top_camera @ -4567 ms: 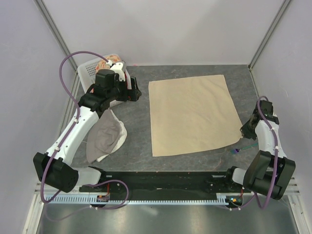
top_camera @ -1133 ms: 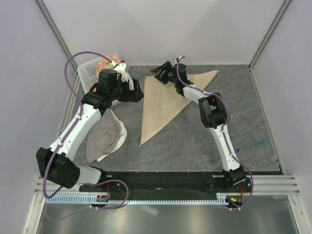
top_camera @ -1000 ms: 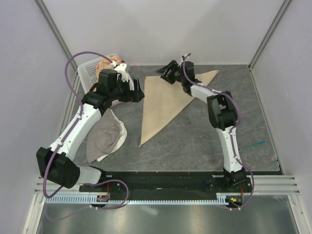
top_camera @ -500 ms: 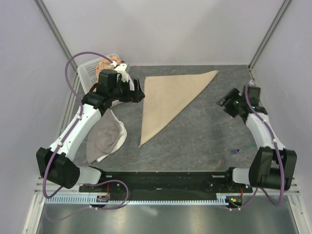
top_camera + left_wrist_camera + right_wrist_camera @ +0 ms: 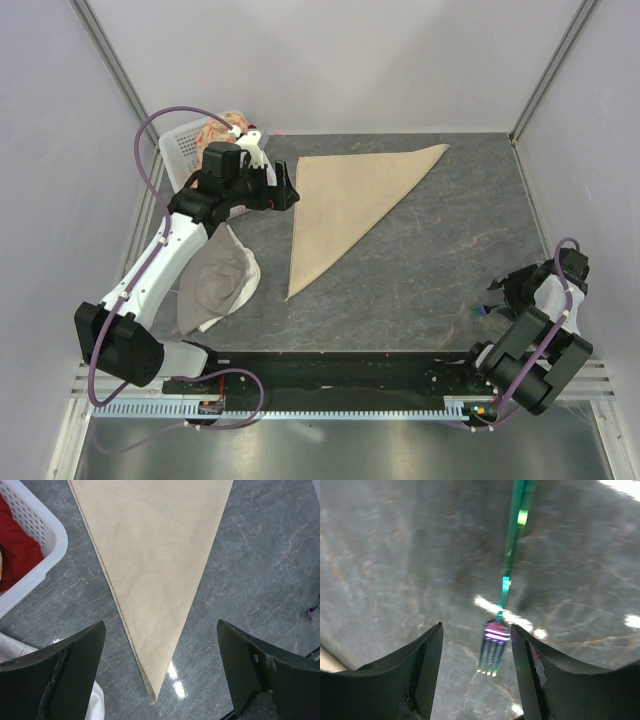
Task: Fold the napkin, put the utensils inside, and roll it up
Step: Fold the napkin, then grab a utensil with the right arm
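Note:
The beige napkin lies folded into a triangle on the grey table, with its long tip pointing toward the near edge. My left gripper hovers open over the napkin's left part, and the tip lies well below and nearer than its wide fingers. The fork, with a teal handle and purplish tines, lies flat on the table at the near right; only its tines show from above. My right gripper is open just above it, the tines between its fingers without touching.
A white basket holding red-orange cloth stands at the far left. A grey-and-white cloth lies crumpled left of the napkin. The table's right edge is close beside the right arm.
The napkin went from a flat square to a folded triangle. The right arm swung back from the napkin's far corner to the near right, over the fork. The left arm stayed still.

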`<state>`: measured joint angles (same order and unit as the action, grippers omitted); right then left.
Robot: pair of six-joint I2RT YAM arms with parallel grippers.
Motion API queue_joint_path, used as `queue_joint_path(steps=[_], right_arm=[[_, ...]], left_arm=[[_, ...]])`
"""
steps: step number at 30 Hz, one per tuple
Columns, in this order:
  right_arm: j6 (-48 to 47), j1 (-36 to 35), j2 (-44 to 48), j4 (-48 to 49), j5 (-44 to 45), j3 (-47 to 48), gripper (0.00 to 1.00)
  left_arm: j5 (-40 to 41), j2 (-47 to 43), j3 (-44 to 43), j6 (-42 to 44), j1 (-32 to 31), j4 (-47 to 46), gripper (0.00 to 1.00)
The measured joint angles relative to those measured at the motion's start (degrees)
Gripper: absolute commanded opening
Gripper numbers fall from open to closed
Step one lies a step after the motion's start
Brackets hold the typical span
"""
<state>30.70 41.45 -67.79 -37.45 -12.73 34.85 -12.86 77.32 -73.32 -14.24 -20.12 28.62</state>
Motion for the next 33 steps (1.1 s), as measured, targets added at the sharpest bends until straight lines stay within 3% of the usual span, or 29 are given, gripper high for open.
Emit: queue_joint_path(steps=[15,18,22,25,28,33], right_arm=[[2.3,1.9,-0.9,2.0,5.6,-2.6,0.56],[2.5,1.9,-0.9,2.3,5.8,-2.8,0.47],[3.7,1.9,-0.9,5.8,4.3,-4.2,0.17],[5.6,0.6,-0.9,9.9,1.7,-6.1,0.05],[7.7,-2.5,-0.8,14.1,-0.4,-7.7,0.00],[10.7,-9.3,-0.6,17.6,-0.7,-8.7,0.00]], left_arm=[[-1.2,0.0,0.0,-0.1,0.0,0.0,1.00],[-1.2,0.0,0.0,-0.1,0.0,0.0,1.00],[-1.2,0.0,0.0,-0.1,0.0,0.0,1.00],[-1.2,0.0,0.0,-0.1,0.0,0.0,1.00],[-1.2,0.0,0.0,-0.1,0.0,0.0,1.00],[-1.2,0.0,0.0,-0.1,0.0,0.0,1.00]])
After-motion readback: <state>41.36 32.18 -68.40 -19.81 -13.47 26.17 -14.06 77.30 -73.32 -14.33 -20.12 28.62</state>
